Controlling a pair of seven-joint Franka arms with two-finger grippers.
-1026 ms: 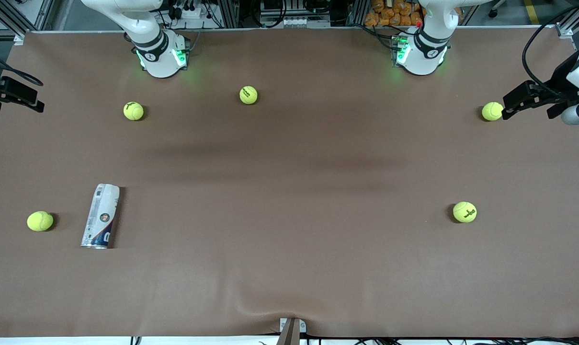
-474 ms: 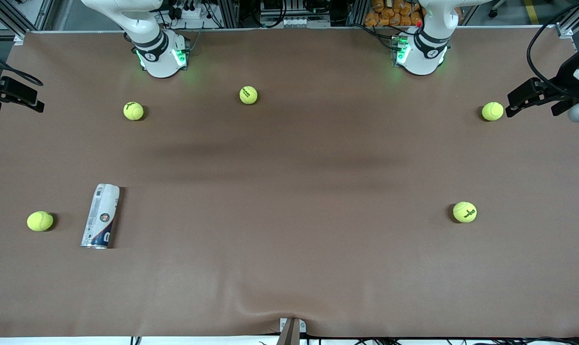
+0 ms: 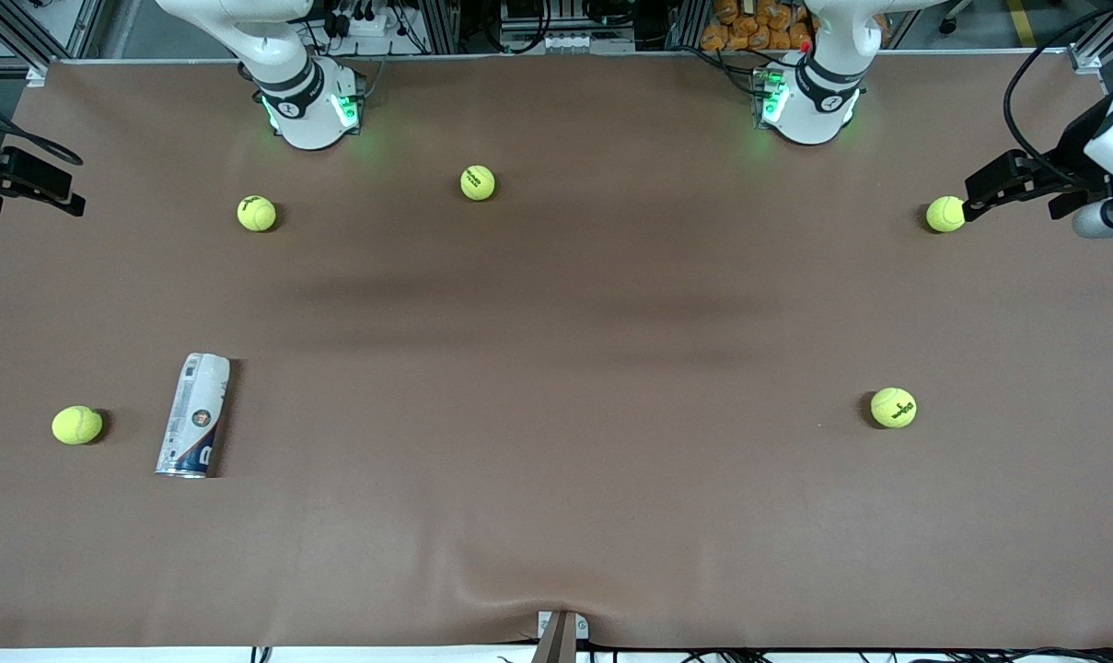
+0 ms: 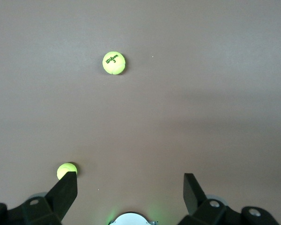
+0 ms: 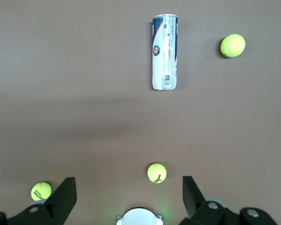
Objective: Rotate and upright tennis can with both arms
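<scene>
The can [image 3: 193, 415] lies on its side on the brown desk [image 3: 556, 368] at the lower left of the front view, silver rim toward the camera, white end toward the robots' bases. A ball [image 3: 77, 424] sits near it, closer to the frame's left edge. Four more balls lie apart: two [image 3: 257, 213] [image 3: 478, 182] in the upper part of the frame, one [image 3: 946, 214] at the upper right, one [image 3: 893, 407] at the lower right.

The left pincer [image 3: 975, 198] hangs at the upper right edge of the front view, just beside the upper-right ball and well apart from the can. Its fingers [image 4: 65, 190] stand spread wide with nothing between them.

The right pincer [image 3: 73, 204] shows at the upper left edge of the front view, high above the can in the frame and clear of it. In the right wrist view its fingers [image 5: 65, 192] gape open and empty, with the can [image 5: 165, 51] in the upper middle of that picture.
</scene>
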